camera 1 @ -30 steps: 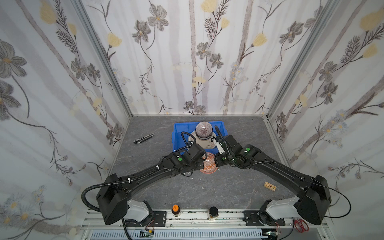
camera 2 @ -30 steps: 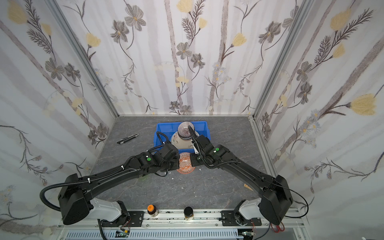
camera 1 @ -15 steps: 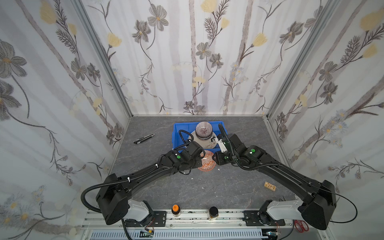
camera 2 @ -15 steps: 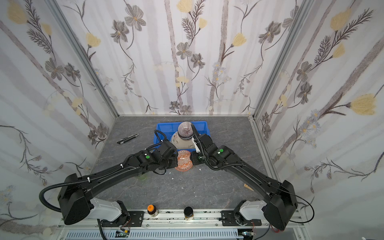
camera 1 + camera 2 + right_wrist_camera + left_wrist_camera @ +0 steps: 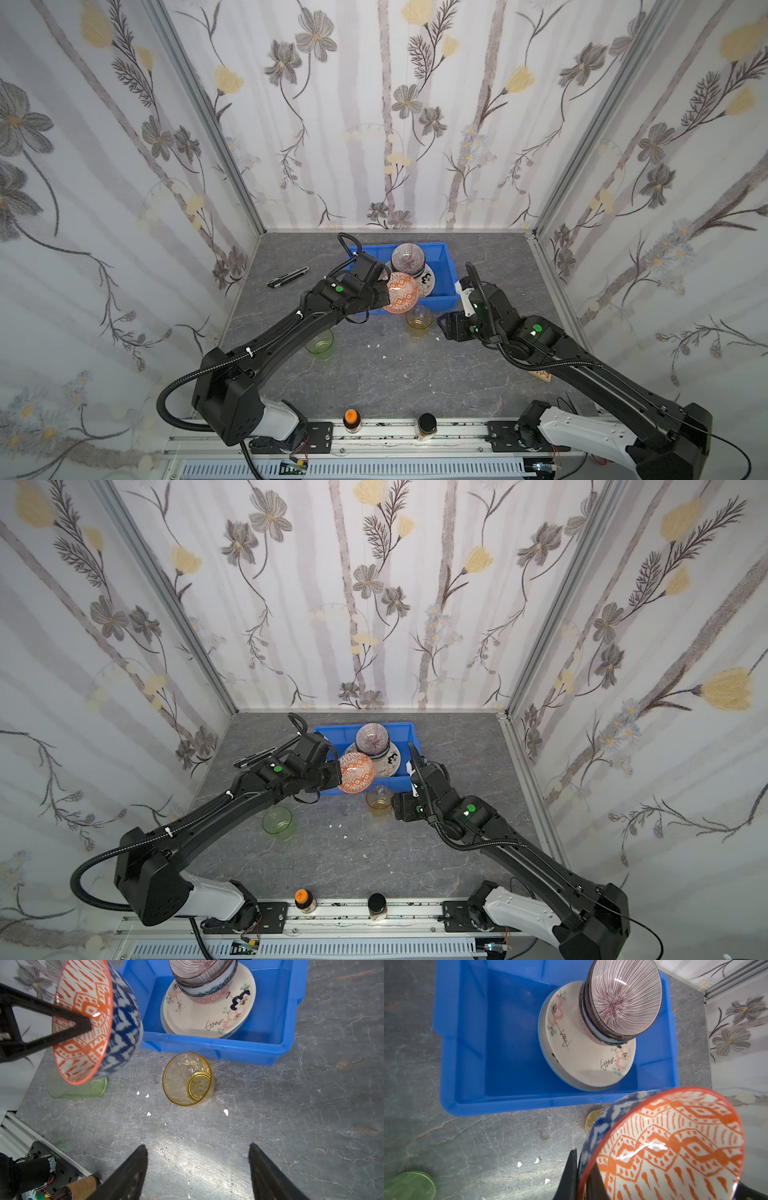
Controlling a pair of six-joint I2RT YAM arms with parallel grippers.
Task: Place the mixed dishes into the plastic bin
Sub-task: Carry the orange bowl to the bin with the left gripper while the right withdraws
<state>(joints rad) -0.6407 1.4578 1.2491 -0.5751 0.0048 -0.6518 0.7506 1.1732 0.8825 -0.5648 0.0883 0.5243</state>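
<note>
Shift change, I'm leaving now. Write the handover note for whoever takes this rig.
Left end effector: shut on the rim of the orange bowl, held tilted at the front edge of the blue bin, not yet inside.
Right end effector: open, empty, above the table near the amber glass.
Done: plates with stacked bowls on top sit in the bin.
Left: put the orange bowl in, then the amber glass and the green glass, both on the table in front of the bin.
</note>
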